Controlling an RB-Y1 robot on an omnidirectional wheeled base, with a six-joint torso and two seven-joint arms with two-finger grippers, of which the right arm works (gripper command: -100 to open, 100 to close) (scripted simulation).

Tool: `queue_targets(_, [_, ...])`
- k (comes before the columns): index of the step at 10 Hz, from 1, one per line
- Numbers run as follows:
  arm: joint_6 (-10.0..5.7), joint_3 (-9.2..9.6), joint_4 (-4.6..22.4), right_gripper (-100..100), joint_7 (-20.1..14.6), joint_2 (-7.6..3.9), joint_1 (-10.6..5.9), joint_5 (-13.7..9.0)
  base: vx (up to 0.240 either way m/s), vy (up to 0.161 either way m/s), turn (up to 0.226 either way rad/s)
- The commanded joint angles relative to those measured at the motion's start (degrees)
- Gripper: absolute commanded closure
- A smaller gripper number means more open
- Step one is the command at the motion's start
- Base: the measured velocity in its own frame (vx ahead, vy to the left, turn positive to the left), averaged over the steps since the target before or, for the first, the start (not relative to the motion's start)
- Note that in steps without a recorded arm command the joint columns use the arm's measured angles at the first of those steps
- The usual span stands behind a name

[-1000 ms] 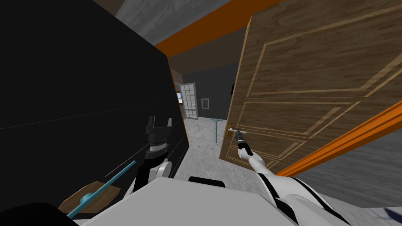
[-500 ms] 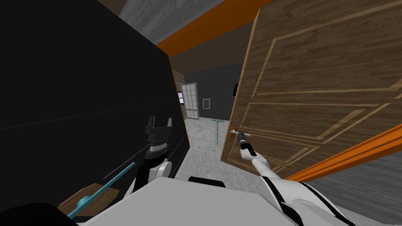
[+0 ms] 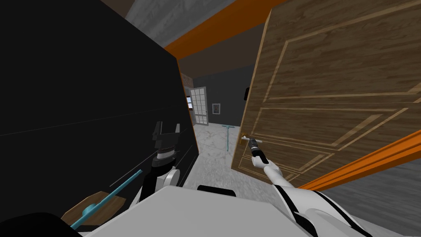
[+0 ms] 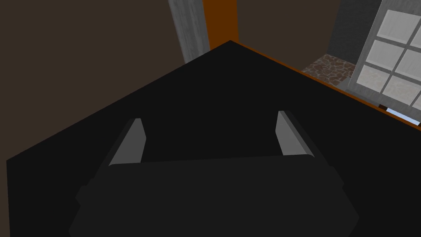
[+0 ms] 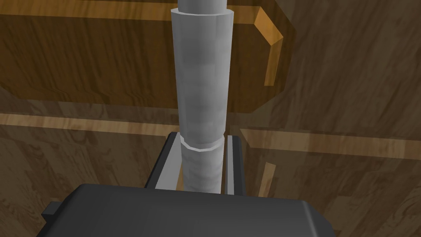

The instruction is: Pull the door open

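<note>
Right end effector [image 5: 202, 142] pinches the grey handle [image 5: 201, 82], one finger pressed to each side of the lever, near the free edge of the wooden door [image 3: 329, 82]. The door stands ajar, angled toward me, with pale floor [image 3: 213, 144] showing through the gap. Left end effector [image 4: 210, 119] is raised beside a black area [image 3: 82, 103], fingers spread, holding nothing.

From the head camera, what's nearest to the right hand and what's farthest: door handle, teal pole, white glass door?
1. door handle: clamped in the right hand itself.
2. teal pole: upright on the floor beyond, to its left.
3. white glass door: far back, further left.
</note>
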Motion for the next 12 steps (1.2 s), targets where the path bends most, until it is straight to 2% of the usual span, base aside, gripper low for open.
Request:
queue_targets(1, [-0.15,0.61,-0.16,100,-0.67,-0.22,0.14,0.21,-0.100,-0.040,0.087])
queue_targets(3, [-0.36,1.43,-0.37,100,-1.57,-0.52,0.33,0.50,-0.178,-0.053,0.095])
queue_targets(8, [-1.29,5.14,-1.34,100,-5.62,-1.86,1.19,1.80,-0.223,-0.081,0.142])
queue_targets(10, [-1.54,6.12,-1.60,100,-6.70,-2.21,1.42,2.14,-0.250,-0.096,0.135])
queue_targets(11, [-1.43,5.79,-1.45,100,-6.35,-2.17,1.29,2.03,-0.115,-0.031,0.035])
queue_targets(12, [-1.61,6.92,-1.72,100,-7.34,-2.26,1.59,2.44,-0.139,-0.034,0.078])
